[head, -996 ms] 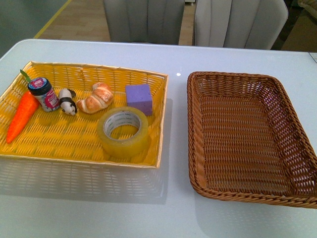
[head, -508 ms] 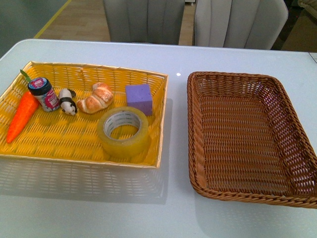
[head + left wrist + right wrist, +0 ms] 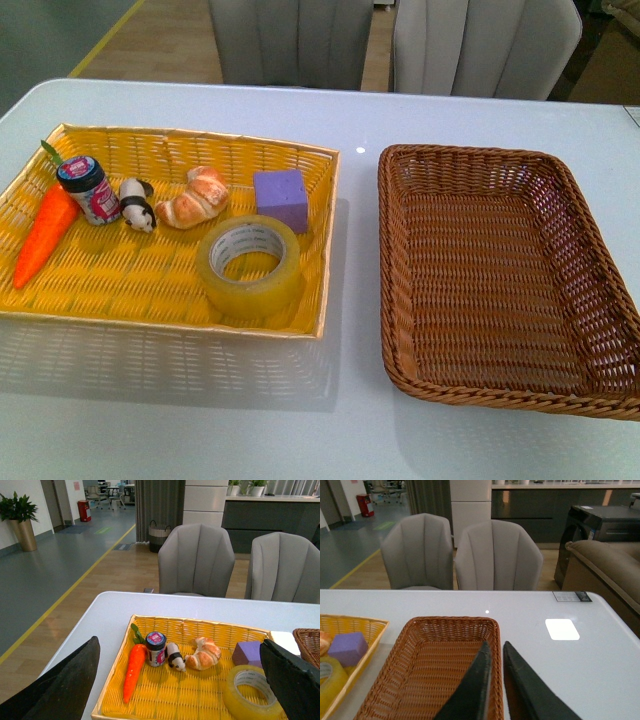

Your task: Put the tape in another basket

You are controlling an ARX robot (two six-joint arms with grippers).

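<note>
Lying ahead of left gripper (image 3: 179,645), tape (image 3: 239,701)

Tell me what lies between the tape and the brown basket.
In the front view, only the right rim of the yellow tray and a bare strip of table separate the tape from the basket.

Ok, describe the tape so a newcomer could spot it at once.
On the white table, look in the yellow tray on the left, not the brown basket. The tape lies flat near the tray's front right corner, in front of the purple block. It is the only ring there: translucent yellowish, with a white printed core.
</note>
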